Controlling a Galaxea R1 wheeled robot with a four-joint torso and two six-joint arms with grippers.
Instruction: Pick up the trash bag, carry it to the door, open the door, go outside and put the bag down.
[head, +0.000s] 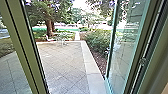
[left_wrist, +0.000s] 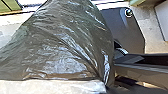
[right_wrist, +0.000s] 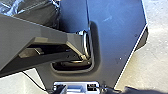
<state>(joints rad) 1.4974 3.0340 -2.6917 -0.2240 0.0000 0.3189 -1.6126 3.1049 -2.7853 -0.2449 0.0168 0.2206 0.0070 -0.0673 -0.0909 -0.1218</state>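
Pale furniture (head: 62, 37) stands at the paving's (head: 60, 61) far edge; shrubs (head: 96, 40) border its right, a tree (head: 49, 23) beyond.

The edges of the head view crop the glass door (head: 127, 52) on the right and the crown of the tree (head: 49, 26) on the left. The far pale furniture (head: 62, 38) is too blurred to count. The trash bag (left_wrist: 62, 47) runs out of both wrist views, its contents hidden.

No readable text, labels, numbers or signs.
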